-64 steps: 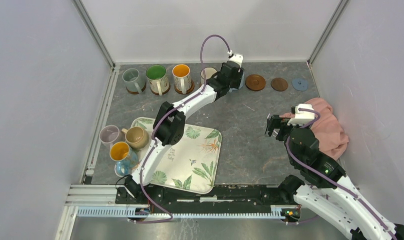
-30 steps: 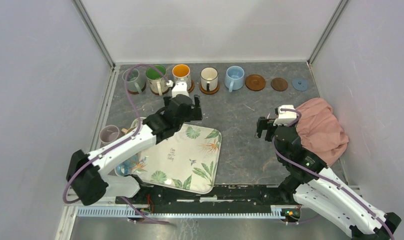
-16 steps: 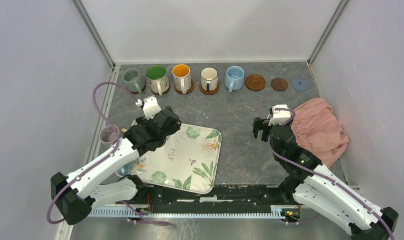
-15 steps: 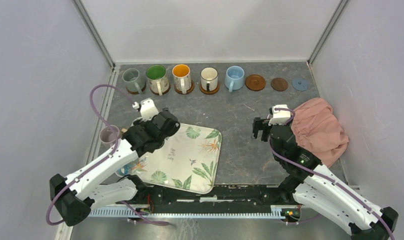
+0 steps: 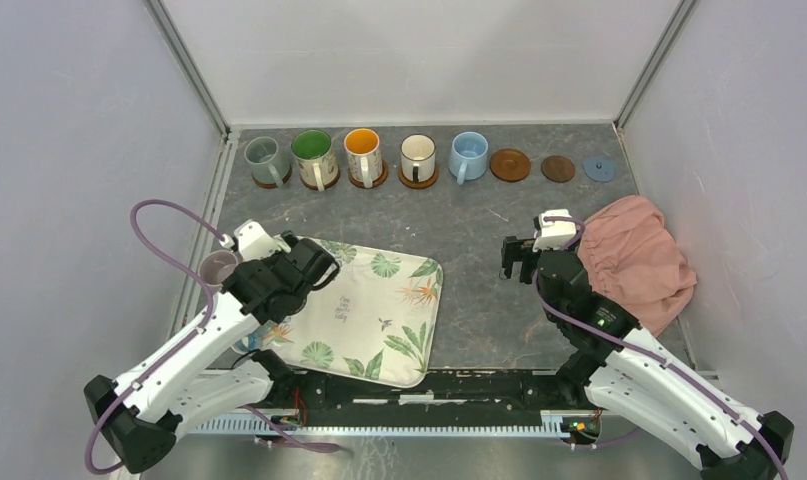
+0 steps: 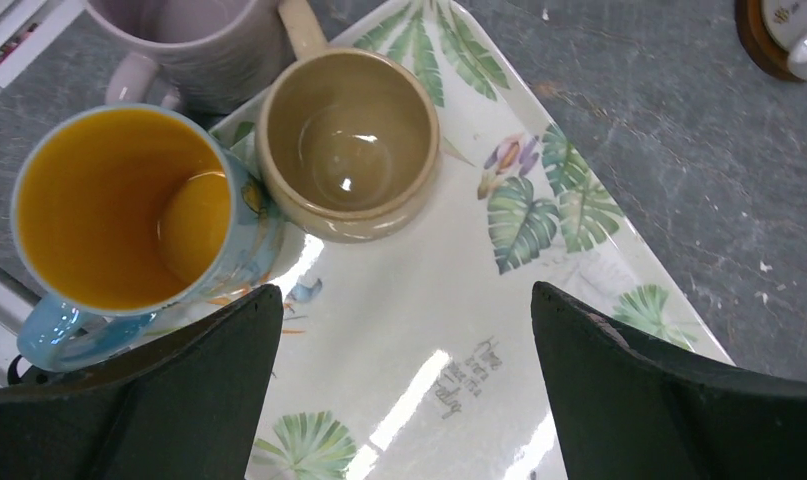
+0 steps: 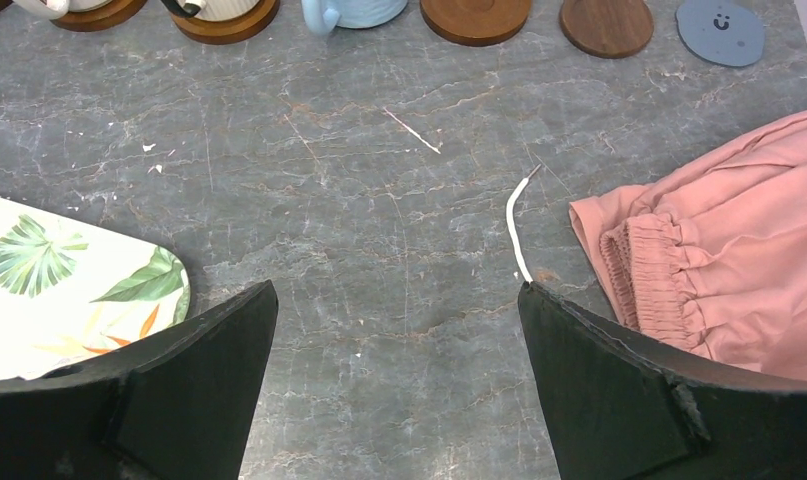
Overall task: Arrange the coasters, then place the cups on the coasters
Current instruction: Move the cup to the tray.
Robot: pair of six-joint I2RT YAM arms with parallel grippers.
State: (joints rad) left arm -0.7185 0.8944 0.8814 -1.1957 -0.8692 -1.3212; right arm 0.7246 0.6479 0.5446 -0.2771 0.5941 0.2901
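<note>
Five cups stand on coasters along the back: grey-green, floral, orange-inside, cream and light blue. To their right lie three bare coasters: brown, dark brown and grey-blue. My left gripper hangs open over the leaf-print tray, just short of the tan cup. The blue cup with orange inside and the pale pink cup stand beside it. My right gripper is open and empty above bare table.
A pink cloth lies bunched at the right, close to my right gripper. A thin white strip lies on the stone surface. Grey walls enclose the table, with a metal rail along the left edge.
My left arm has drawn back from the back row, leaving the light blue cup there, and swung down-left over the tray's left end. The right gripper drifted slightly left.
</note>
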